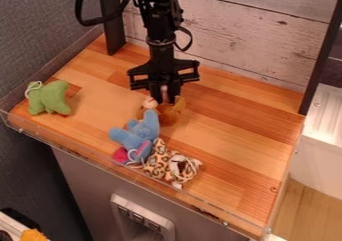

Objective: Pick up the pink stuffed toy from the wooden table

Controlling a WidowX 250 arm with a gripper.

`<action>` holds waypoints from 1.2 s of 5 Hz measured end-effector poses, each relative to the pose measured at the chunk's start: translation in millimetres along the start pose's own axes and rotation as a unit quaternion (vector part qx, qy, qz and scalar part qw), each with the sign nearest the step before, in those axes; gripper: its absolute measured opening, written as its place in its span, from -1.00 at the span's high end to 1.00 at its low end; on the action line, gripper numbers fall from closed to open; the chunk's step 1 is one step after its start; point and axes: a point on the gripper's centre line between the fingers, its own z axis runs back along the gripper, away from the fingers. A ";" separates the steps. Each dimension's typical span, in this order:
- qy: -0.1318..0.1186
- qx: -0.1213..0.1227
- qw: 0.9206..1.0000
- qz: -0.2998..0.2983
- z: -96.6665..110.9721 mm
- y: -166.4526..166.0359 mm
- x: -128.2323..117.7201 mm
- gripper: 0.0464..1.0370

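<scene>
Operating remotely, I am seeing a leopard-print plush toy [157, 161] lying along the counter's [237, 185] near edge, touching a blue plush toy [143, 130] on its left. Just beyond the blue one, my black gripper [165, 100] is hanging over a brown plush toy [171, 115], its jaws pinching a pinkish part. A green plush toy [49, 98] is resting at left; whitewashed planks [247, 40] are standing behind.
</scene>
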 end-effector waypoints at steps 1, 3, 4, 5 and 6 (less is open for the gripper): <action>0.005 0.002 0.999 -0.040 0.9 -1.0 1.5 0.60; 0.033 0.012 0.986 -0.163 7.4 0.1 -1.1 0.60; 0.048 0.014 0.965 -0.259 35.0 -1.3 -1.1 0.60; 0.049 0.014 0.930 -0.364 73.8 -7.5 -2.3 0.60; 0.059 0.014 0.899 -0.435 92.5 -11.8 -6.8 0.60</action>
